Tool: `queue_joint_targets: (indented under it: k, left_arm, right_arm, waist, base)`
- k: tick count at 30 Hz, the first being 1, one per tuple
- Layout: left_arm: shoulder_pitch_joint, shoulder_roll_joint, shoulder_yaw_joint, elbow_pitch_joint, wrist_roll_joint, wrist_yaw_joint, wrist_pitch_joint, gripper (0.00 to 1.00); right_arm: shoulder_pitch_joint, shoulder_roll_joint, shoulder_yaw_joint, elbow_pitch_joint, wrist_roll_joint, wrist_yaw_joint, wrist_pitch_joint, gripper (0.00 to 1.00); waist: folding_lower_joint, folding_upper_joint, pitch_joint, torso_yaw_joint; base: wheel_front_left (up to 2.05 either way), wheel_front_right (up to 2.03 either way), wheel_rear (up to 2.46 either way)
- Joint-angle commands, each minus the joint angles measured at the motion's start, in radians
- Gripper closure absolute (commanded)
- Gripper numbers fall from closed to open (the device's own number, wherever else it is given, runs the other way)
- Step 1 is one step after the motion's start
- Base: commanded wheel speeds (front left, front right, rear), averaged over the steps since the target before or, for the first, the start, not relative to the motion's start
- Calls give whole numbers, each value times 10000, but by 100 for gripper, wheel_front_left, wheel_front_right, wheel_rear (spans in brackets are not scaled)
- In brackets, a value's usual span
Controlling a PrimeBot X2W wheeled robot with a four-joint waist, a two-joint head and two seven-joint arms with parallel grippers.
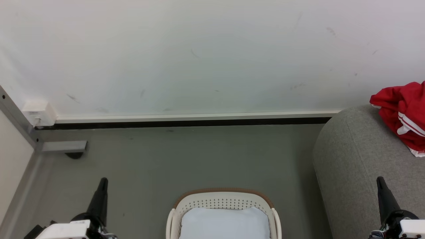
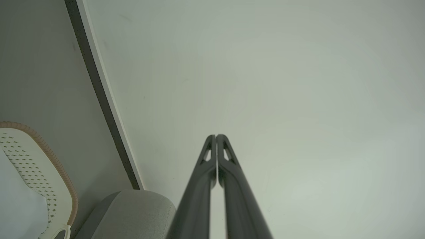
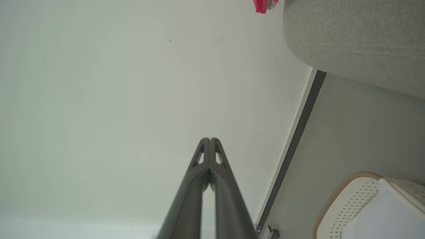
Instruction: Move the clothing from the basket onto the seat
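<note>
Dark, long and slender, the two fingers of the left gripper rise from the bottom middle of the left wrist view, pressed together tip to tip. The right gripper stands the same way in the right wrist view, its fingers closed against each other with slotted, tapering tips. In the head view both point up the frame, one at the lower left, the other at the lower right, in front of the sofa's side.

Between them, at the bottom centre, sits the white plastic laundry basket, with rounded corners, walls pierced by rows of small holes and a brown band along its rim. A smooth pale blue-white pad lies inside it.

To the right, well apart from the basket across a strip of floor, bulges the light grey fabric-upholstered seat, rounded and bulky with a fine woven texture. On its top, at the right edge of the frame, lies the bright red soft clothing, crumpled, with white stripe bands showing.

A matt grey-green floor runs back to a scuffed white wall, which is edged by a pale skirting strip over a dark line. At the left, a grey metal foot juts from a grey-edged panel, beside a small white box at the wall's base.
</note>
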Motion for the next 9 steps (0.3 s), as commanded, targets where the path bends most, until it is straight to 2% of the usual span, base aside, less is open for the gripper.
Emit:
queue_joint_targets:
  k: [1,9]
  left_arm:
    - [-83,17,13,-37,-145,-11,31,100]
    - [-83,17,13,-37,-145,-11,31,100]
  right_arm:
    - [-125,-70,-37,-58,15,-22,28,100]
    - [-125,-70,-37,-58,15,-22,28,100]
  waist:
    - [0,0,0,0]
    - [0,0,0,0]
  base:
    - [0,0,0]
    - [0,0,0]
